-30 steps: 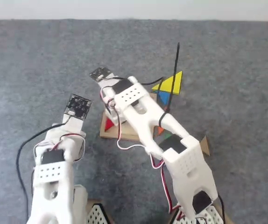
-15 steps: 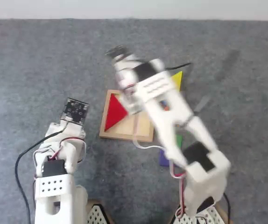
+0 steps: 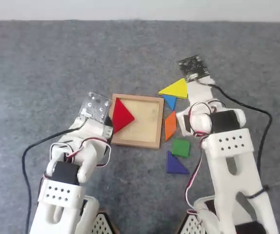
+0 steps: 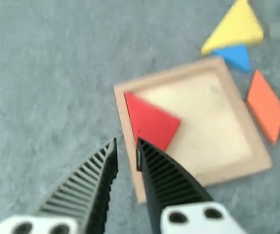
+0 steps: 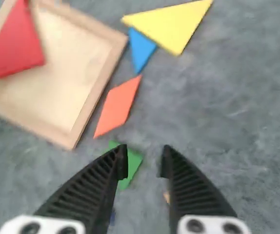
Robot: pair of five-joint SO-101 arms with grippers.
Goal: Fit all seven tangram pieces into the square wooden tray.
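Note:
The square wooden tray (image 3: 145, 143) lies mid-table with a red triangle (image 3: 122, 115) lying against its left rim. To the tray's right lie a yellow triangle (image 3: 175, 89), a small blue triangle (image 3: 170, 101), an orange parallelogram (image 3: 170, 125), a green square (image 3: 181, 147) and a dark blue triangle (image 3: 175, 164). My left gripper (image 4: 126, 146) hovers at the tray's left rim (image 4: 125, 131), narrowly open and holding nothing. Just beyond its tips is the red triangle (image 4: 152, 122). My right gripper (image 5: 144, 152) is open and empty above the green square (image 5: 131, 165), near the orange parallelogram (image 5: 118, 105).
Grey felt covers the table (image 3: 42, 63). The left arm (image 3: 67, 170) stands left of the tray and the right arm (image 3: 228, 146) to the right of the loose pieces. Open felt stretches behind the tray and to both far sides.
The right arm swung from over the tray to its right side, leaving the red triangle in the tray. The left arm came forward to the tray's left rim.

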